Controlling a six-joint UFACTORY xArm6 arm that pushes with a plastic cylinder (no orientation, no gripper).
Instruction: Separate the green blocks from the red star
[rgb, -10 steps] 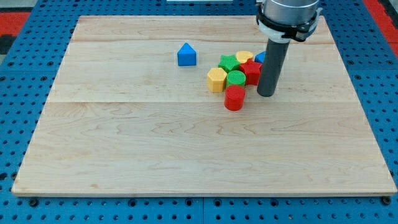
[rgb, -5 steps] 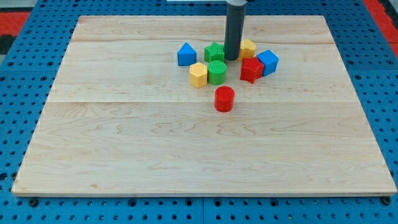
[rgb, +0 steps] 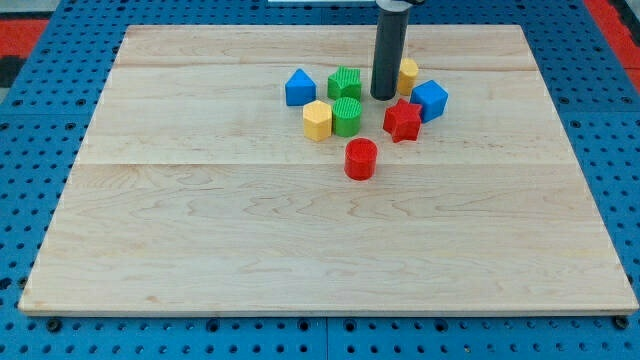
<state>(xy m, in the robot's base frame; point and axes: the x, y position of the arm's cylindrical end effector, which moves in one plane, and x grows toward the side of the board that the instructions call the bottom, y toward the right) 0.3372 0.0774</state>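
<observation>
Green blocks, two of them, sat just to the nine o'clock side of the rod: a green star-like block (rgb: 345, 82) and, touching it at its six o'clock, a green cylinder (rgb: 347, 117). The red star (rgb: 403, 120) lay apart from both, at about four o'clock from my tip (rgb: 383, 96), with bare wood between it and the greens. The rod had no jaws and held nothing; its end simply rested on the board in the gap between the green pair and the red star, touching neither so far as I could see.

To do this step well, I judged the push should run toward three o'clock, away from the greens, so the red star slid off from them. A yellow hexagonal block (rgb: 318, 120) touched the green cylinder and a blue house-shaped block (rgb: 299, 88) stood just beyond, so both would likely stay put. The red star was the one to move.

All the pieces looked like ribbed, matte plastic on a smooth pale wooden board (rgb: 200, 230). A red cylinder (rgb: 360, 159), a blue block (rgb: 430, 99) and a yellow block (rgb: 407, 74), half hidden behind the rod, completed the cluster.
</observation>
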